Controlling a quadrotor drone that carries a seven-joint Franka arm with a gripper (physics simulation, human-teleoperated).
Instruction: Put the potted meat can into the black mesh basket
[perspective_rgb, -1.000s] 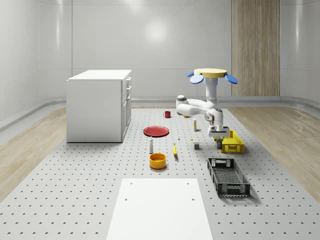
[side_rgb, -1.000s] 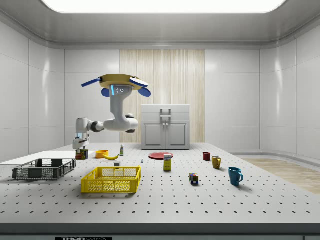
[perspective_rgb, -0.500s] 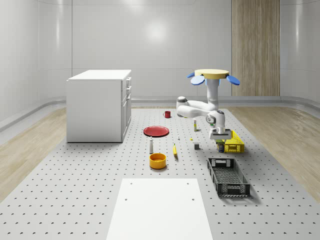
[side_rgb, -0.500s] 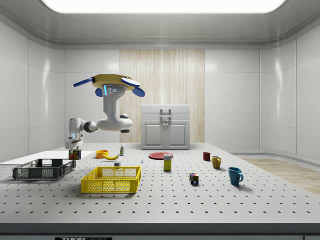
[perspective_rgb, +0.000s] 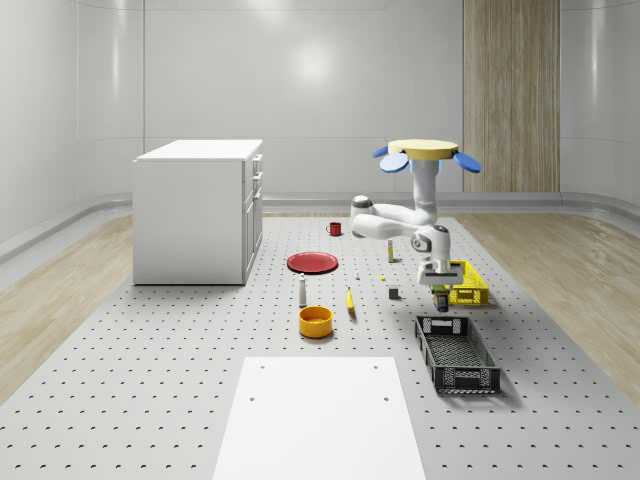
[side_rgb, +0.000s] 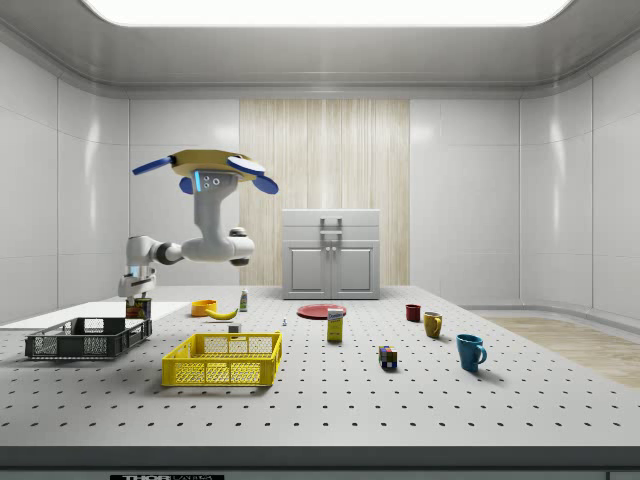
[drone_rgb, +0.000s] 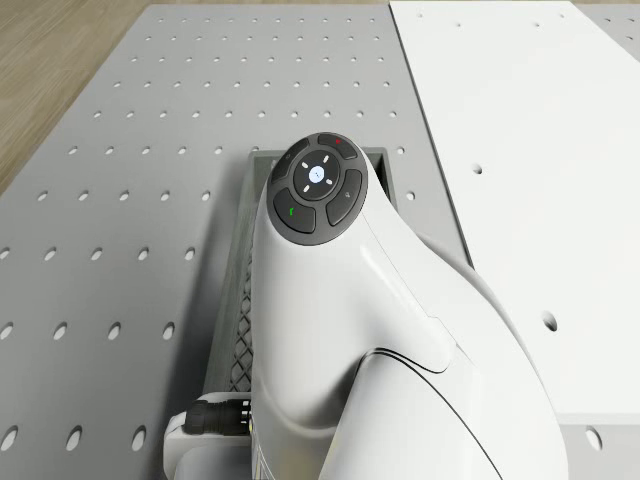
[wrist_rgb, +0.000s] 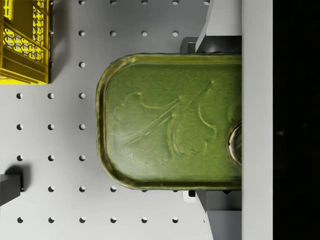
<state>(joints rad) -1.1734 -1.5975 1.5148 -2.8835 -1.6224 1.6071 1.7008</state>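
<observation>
The potted meat can (perspective_rgb: 440, 298) hangs in the air with my gripper (perspective_rgb: 438, 288) shut on it. In the wrist view its green embossed lid (wrist_rgb: 170, 122) sits between my fingers (wrist_rgb: 214, 22). The black mesh basket (perspective_rgb: 457, 352) lies on the perforated table toward the front of the whole-scene view. In the side view the can (side_rgb: 138, 308) hangs just above the right end of the basket (side_rgb: 85, 338). The drone (perspective_rgb: 427, 152) hovers behind the basket, over the table near the yellow basket, with its arm reaching forward and down. In the drone view the basket (drone_rgb: 240, 335) shows beneath the arm.
A yellow basket (perspective_rgb: 466, 283) stands just behind the black one, close to the can. A small dark block (perspective_rgb: 394, 292), a banana (perspective_rgb: 350, 300), an orange bowl (perspective_rgb: 315, 321) and a red plate (perspective_rgb: 312, 262) lie to the whole-scene view's left. A white cabinet (perspective_rgb: 198, 210) stands far left, and a white panel (perspective_rgb: 318, 415) lies at the front.
The drone and arm have carried the can from beside the yellow basket toward the black basket. In the side view they moved left, and the can is at about the same height.
</observation>
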